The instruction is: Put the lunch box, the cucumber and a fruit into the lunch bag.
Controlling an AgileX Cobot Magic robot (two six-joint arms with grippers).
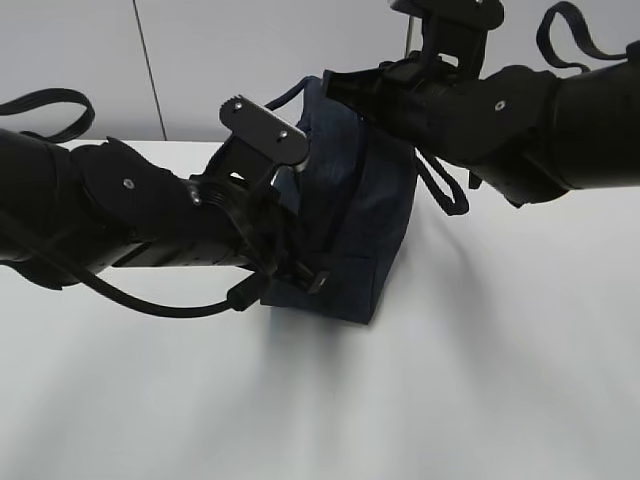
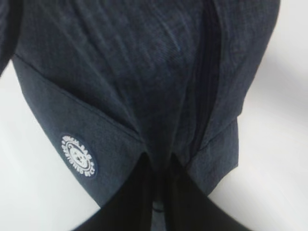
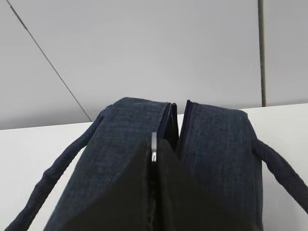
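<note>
The dark navy lunch bag (image 1: 355, 210) is held tilted above the white table, between both arms. My left gripper (image 1: 308, 275) is shut on a fold of fabric at the bag's lower near end (image 2: 161, 166), close to the white round logo (image 2: 78, 156). At the bag's top end my right gripper (image 1: 338, 88) is shut on the metal ring pull (image 3: 154, 143) of the zipper. The zipper line (image 2: 208, 96) runs up the bag, and a narrow gap (image 3: 179, 125) shows at its top. The lunch box, the cucumber and the fruit are out of view.
The white table (image 1: 500, 380) spreads in front and to the right of the bag. Its loop handles hang at both sides (image 3: 53, 178) (image 3: 284, 175). A pale grey wall (image 1: 230, 50) stands right behind. My two black arms crowd the bag from left and upper right.
</note>
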